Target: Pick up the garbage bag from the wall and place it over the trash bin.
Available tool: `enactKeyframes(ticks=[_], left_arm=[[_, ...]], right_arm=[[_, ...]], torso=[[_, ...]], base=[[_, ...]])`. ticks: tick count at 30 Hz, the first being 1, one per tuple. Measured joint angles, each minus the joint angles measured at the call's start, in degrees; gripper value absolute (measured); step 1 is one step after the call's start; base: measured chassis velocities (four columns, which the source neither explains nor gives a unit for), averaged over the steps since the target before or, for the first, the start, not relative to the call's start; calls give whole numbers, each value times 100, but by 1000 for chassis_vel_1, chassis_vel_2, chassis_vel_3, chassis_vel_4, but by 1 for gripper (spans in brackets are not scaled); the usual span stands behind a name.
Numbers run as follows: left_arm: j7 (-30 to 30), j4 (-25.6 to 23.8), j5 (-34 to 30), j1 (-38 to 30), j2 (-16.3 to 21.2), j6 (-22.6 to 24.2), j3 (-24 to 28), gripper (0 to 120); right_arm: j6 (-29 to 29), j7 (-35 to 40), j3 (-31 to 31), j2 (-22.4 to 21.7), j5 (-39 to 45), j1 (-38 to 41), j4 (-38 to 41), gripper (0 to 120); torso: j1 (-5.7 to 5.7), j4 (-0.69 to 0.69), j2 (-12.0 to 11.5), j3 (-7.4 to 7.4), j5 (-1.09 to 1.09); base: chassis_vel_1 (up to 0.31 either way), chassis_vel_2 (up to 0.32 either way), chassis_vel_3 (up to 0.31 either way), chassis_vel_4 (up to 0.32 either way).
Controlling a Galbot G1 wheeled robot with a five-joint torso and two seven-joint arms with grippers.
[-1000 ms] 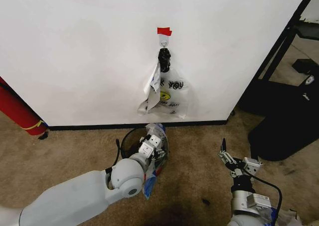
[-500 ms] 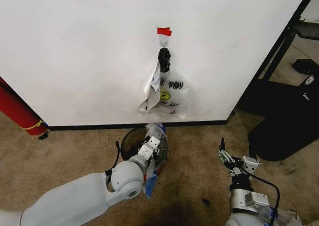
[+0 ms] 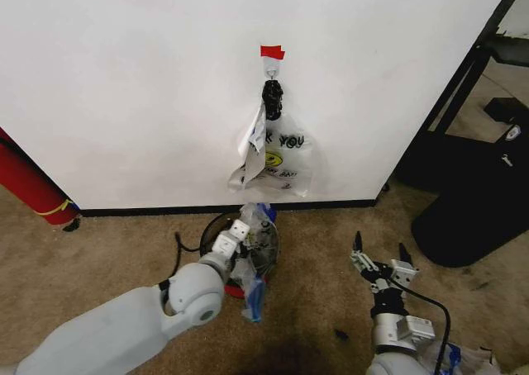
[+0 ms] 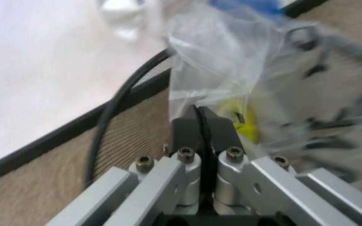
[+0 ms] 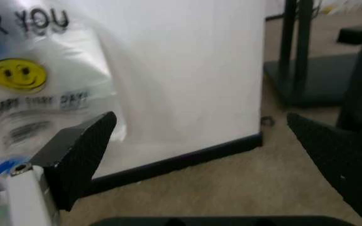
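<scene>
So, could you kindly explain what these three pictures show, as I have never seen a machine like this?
It is a wheeled robot with two arms, each ending in a two-fingered gripper. One picture looks down from its head; the other two come from cameras on its wrists. The left gripper is shut on the garbage bag, thin clear plastic with blue patches, holding it at the trash bin, a small black mesh basket on the carpet by the wall. The left wrist view shows the fingers pinching the plastic. The right gripper moves open above the carpet. A similar smiley bag hangs on a hook under red tape.
</scene>
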Motion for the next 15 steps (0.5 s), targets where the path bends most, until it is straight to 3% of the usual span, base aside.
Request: enactKeyframes(ticks=[7, 15], left_arm=[[140, 60, 90, 500, 93, -145, -730, 0], [198, 5, 78, 731, 148, -208, -960, 0]], right_arm=[[-468, -167, -468, -366, 542, 254, -24, 100], [-1412, -282, -1017, -1088, 1488, 812, -40, 100]], torso=[[0, -1, 0, 0, 0], [0, -1, 0, 0, 1]], base=[[0, 0, 0, 0], [0, 0, 0, 0]])
